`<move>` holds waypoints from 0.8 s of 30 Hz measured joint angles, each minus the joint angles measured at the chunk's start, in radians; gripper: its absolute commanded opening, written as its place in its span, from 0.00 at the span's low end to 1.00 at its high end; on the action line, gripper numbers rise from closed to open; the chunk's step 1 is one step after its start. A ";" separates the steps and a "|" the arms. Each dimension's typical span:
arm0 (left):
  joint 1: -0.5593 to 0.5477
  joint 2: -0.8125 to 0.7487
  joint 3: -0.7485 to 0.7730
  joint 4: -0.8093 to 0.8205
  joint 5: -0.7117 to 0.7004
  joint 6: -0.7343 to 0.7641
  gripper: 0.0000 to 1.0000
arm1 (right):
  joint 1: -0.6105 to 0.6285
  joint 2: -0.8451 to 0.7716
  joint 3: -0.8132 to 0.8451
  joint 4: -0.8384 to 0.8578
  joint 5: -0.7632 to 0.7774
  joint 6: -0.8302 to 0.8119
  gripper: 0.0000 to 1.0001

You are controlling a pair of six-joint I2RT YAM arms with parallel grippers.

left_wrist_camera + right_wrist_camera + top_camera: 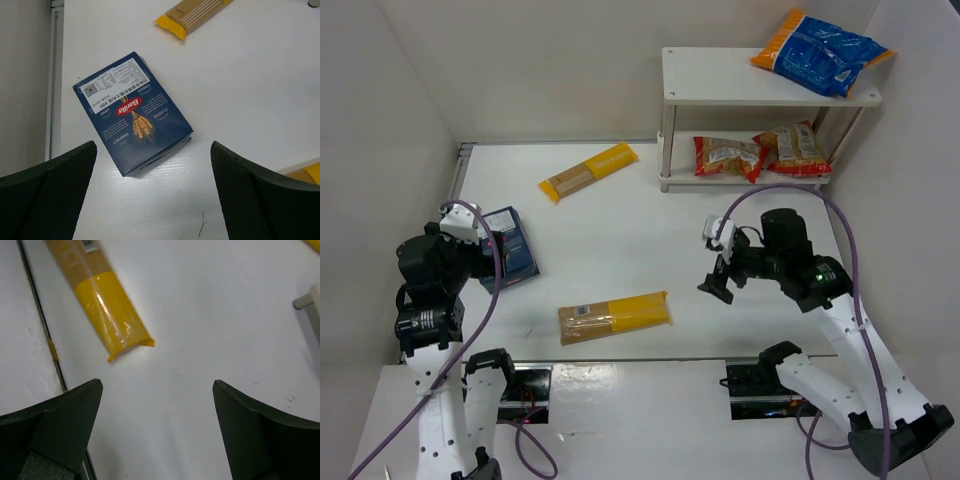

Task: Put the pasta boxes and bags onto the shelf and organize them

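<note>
the shelf (720, 75) is standing at the far right, the big blue bag (823, 52) lying on its top board. the near yellow packet (614, 317) is lying in the near middle, the right gripper (156, 385) being held near its right end, jaws apart. the blue box (132, 112) is lying flat at the left under the left gripper (153, 150), jaws apart. likely the skewed box is best being squared to, its narrow width being straddled.

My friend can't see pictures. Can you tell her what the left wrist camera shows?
A dark-blue pasta box lies flat on the white table, label facing up, framed by the two dark fingers of the open left gripper. The end of a yellow spaghetti packet shows at the top edge.
</note>
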 measured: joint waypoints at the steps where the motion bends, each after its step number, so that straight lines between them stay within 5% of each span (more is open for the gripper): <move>1: 0.000 0.002 0.000 0.000 0.008 0.003 1.00 | 0.045 0.000 -0.020 -0.001 0.019 -0.004 0.99; 7: -0.057 0.110 0.014 0.002 0.071 0.056 1.00 | 0.091 0.034 -0.076 -0.003 0.116 -0.057 0.99; 16: -0.271 0.605 0.073 0.158 -0.054 0.265 1.00 | 0.103 0.112 -0.074 0.001 0.144 -0.056 0.99; 24: -0.248 1.150 0.490 0.244 0.005 0.423 1.00 | -0.021 0.053 -0.074 0.003 0.114 -0.051 0.99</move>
